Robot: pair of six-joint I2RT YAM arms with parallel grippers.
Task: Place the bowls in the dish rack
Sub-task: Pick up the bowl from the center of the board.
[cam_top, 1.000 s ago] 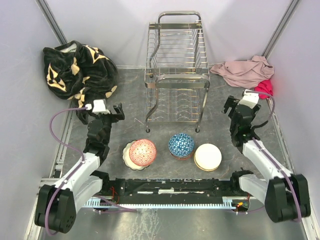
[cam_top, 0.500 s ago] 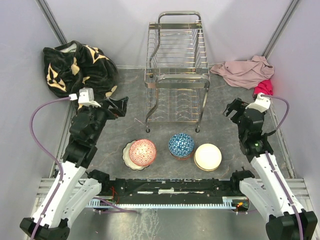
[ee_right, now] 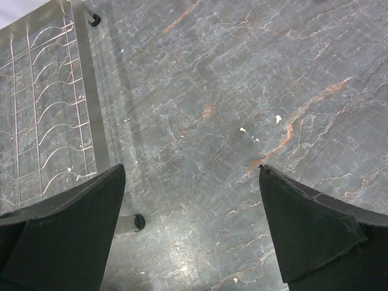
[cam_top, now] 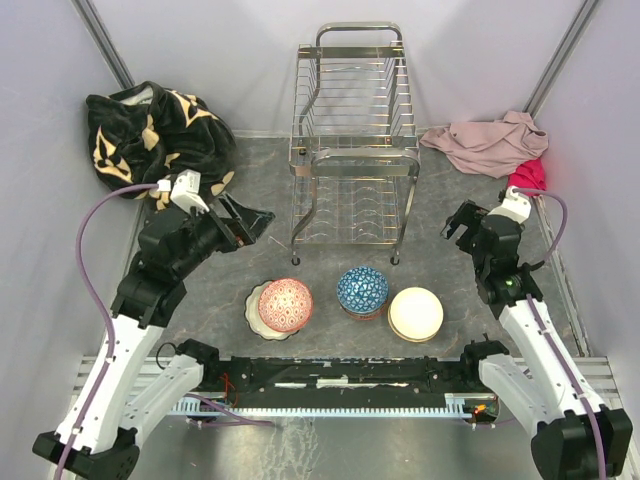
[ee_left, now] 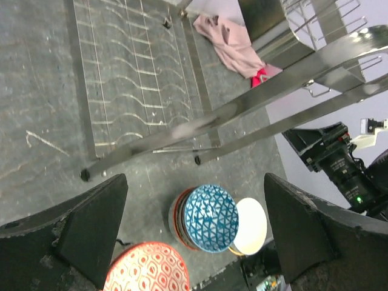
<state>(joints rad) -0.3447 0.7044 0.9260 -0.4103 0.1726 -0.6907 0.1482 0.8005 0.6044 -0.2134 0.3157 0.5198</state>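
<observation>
The two-tier chrome dish rack (cam_top: pixel 352 140) stands at the back middle, with no bowls in it. Three bowls sit in front of it: a red patterned bowl (cam_top: pixel 285 304) on a pale dish, a blue patterned bowl (cam_top: pixel 362 290) on a stack, and a cream bowl (cam_top: pixel 416 313). My left gripper (cam_top: pixel 245 222) is open, raised left of the rack; its wrist view shows the blue bowl (ee_left: pixel 210 218), red bowl (ee_left: pixel 147 269) and cream bowl (ee_left: pixel 250 226) below. My right gripper (cam_top: pixel 462 222) is open right of the rack, over bare table (ee_right: pixel 200 200).
A black and tan blanket (cam_top: pixel 155 140) lies at the back left. A pink cloth (cam_top: pixel 488 142) and a red item (cam_top: pixel 527 176) lie at the back right. Side walls close in the table. The rack's foot (ee_right: pixel 139 222) shows in the right wrist view.
My left arm has risen and swung its gripper right toward the rack. My right gripper rose and then shifted slightly left. The bowls have not moved.
</observation>
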